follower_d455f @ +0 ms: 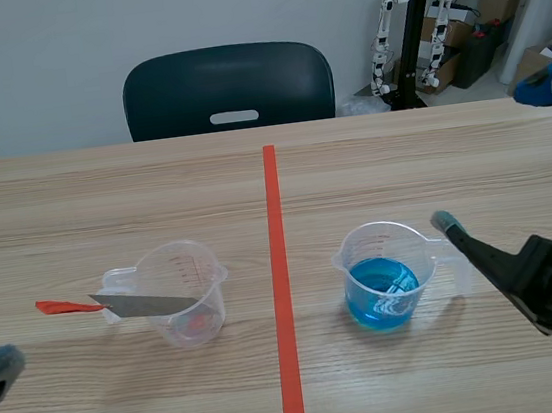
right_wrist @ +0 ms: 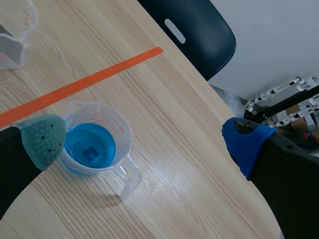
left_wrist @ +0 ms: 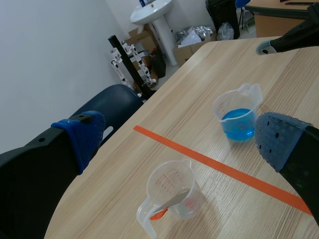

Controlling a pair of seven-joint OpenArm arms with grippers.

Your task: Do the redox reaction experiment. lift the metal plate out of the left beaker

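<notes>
- left beaker (follower_d455f: 186,293), right beaker (follower_d455f: 390,273): clear glossy plastic
- metal plate (follower_d455f: 147,304): dull grey metal, smooth
- table (follower_d455f: 105,207): matt wood grain
- chair (follower_d455f: 172,98): dark smooth plastic

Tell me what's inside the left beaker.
A grey metal plate leans in the left beaker, its red-tipped end sticking out over the rim. Whether clear liquid surrounds it cannot be told.

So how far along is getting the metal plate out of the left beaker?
Nothing looks done: the metal plate leans in the left beaker, its red end past the rim. In hand: nothing; left claw open, away from it; right claw open beside the blue-liquid beaker. Left: grip the plate and lift it out.
</notes>
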